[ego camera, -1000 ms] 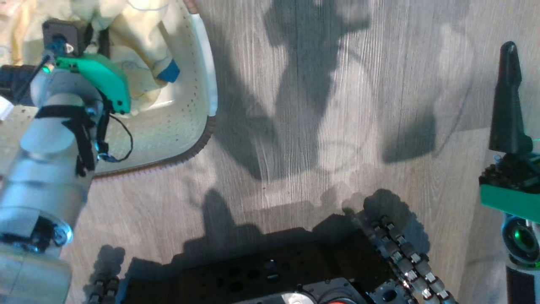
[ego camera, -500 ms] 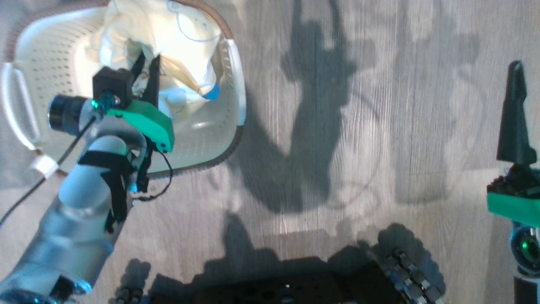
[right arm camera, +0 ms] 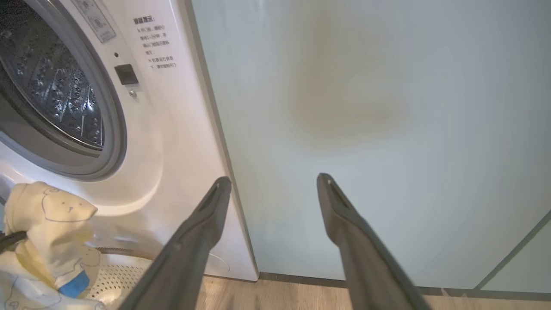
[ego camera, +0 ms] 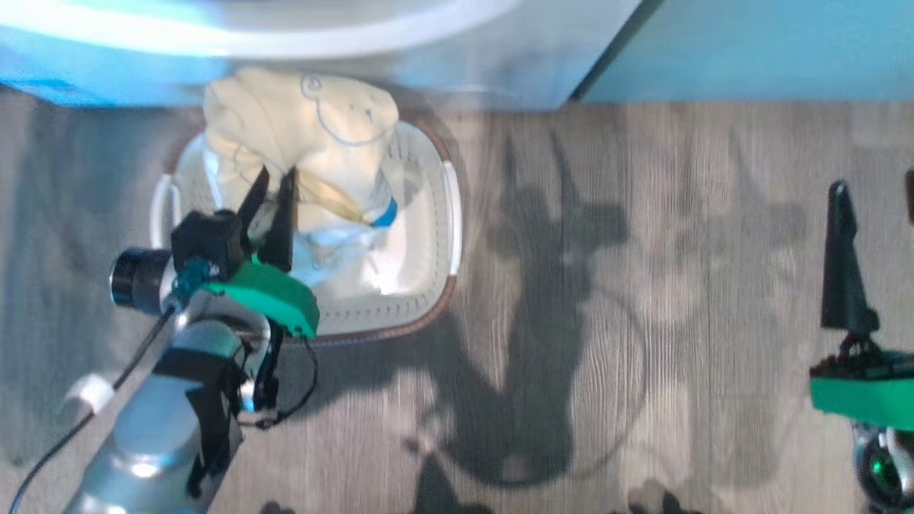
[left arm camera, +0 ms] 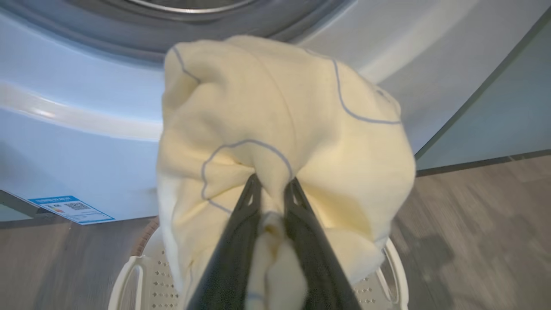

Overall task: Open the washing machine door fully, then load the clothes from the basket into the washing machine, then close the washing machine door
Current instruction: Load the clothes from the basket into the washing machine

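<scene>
Looking down from the head, the left gripper (ego camera: 277,178) is clamped on the clothes (ego camera: 307,128), a cream bundle raised over the basket (ego camera: 450,214) with its lower folds hanging into it. The basket sits just in front of the washing machine (ego camera: 428,43). Along the left wrist, both dark fingers pinch a fold of fabric below the grey drum ring. From the right wrist, the right gripper (right arm camera: 273,178) stands spread wide and empty, facing a pale cabinet panel (right arm camera: 366,129) beside the machine's uncovered drum mouth.
</scene>
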{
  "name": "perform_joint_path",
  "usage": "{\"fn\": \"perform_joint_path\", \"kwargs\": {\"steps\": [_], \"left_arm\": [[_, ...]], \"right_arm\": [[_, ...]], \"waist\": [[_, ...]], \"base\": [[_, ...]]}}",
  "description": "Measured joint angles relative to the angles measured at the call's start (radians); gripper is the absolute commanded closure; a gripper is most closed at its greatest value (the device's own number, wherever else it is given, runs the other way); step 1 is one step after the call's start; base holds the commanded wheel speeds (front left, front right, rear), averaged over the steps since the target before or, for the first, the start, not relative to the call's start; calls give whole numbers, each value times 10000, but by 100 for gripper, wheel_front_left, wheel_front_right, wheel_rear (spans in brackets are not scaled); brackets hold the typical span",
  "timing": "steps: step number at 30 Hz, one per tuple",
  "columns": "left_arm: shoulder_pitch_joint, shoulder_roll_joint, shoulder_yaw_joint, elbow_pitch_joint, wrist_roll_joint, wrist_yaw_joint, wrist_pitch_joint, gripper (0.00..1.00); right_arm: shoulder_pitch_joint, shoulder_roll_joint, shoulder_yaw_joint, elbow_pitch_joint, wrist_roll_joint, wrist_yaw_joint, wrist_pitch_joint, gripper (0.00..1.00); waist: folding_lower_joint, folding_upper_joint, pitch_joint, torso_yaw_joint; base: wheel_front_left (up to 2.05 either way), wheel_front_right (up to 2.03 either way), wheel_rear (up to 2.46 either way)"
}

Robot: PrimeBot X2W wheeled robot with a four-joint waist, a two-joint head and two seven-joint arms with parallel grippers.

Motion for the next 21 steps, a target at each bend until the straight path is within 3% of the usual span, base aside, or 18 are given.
{"fn": "perform_joint_path", "kwargs": {"steps": [12,21], "left_arm": [[2121,150,337,-1914,-138,433,0,100],[3819,485,591,-2583,-360,757,105,100]], "right_arm": [[1259,4,-21,533,-297,0,2,0],[2176,6,82,895,-495,0,2,0]], "waist": [[0,0,-2296,391],[0,0,-4073,645]], "base": [[0,0,0],[0,0,0]]}}
